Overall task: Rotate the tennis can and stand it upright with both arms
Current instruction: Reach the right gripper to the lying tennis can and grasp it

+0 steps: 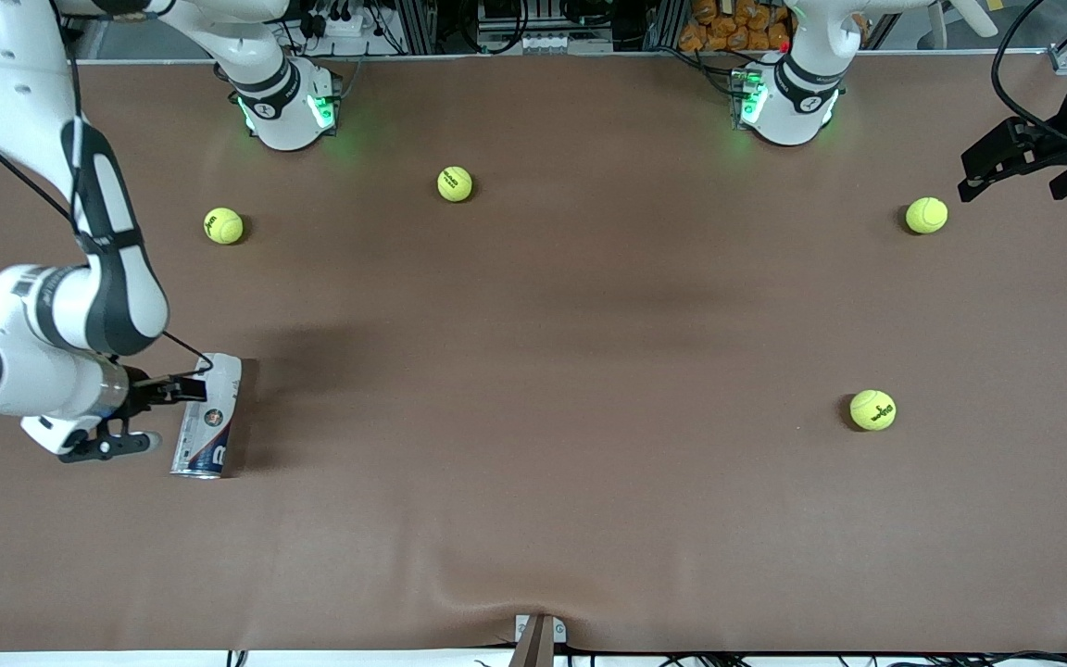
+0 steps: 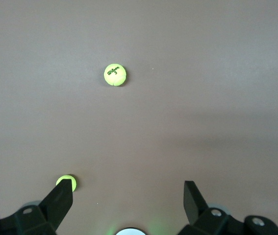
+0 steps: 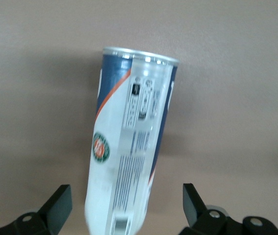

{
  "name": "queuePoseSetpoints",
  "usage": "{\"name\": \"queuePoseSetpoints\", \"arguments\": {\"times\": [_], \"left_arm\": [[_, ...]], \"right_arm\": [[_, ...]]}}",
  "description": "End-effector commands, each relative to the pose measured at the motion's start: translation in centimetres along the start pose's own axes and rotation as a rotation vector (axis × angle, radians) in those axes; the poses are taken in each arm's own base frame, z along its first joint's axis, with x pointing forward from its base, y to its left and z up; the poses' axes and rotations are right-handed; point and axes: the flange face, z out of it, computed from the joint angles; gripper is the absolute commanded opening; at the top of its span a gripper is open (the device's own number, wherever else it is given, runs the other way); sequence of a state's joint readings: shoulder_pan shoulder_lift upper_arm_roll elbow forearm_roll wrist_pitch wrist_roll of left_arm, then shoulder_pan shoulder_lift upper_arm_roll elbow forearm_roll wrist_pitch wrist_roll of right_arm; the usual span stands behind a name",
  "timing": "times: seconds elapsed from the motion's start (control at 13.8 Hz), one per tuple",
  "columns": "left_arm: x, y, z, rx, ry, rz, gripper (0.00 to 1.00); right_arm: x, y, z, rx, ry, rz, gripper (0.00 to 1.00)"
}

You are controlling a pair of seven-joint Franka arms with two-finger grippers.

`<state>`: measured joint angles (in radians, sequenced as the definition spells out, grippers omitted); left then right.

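We find the tennis can [image 1: 208, 416] lying flat at the right arm's end of the table, directly ahead of the right gripper [image 3: 127, 204], long axis below its wide-open, empty fingers. The left gripper [image 2: 128, 198] (open, empty) waits well apart.

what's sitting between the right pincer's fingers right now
Nothing; the tennis can is lying on the brown table. The right wrist view shows the right pincer open above it.
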<state>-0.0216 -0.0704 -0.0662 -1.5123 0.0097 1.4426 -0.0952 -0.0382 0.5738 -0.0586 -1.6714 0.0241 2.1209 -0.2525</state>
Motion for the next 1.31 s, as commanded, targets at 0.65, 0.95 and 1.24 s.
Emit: {"name": "queuePoseSetpoints", "arguments": {"times": [0.65,0.95,1.24], "left_arm": [[0.5,-0.5,-0.1,-0.007,-0.015,0.024,1.0],[0.5,-0.6,0.0,-0.008,-0.015,0.024,1.0],[0.5,-0.7,0.0,-0.007,-0.015,0.021,1.0]], "right_arm": [[1.6,0.4,6.9,0.021,0.008,-0.068,1.0],[1.8,-0.4,7.0,0.018,0.005,-0.159,0.56],[4.3,-4.8,2.6,-0.015,0.078,-0.448,0.56]]}}
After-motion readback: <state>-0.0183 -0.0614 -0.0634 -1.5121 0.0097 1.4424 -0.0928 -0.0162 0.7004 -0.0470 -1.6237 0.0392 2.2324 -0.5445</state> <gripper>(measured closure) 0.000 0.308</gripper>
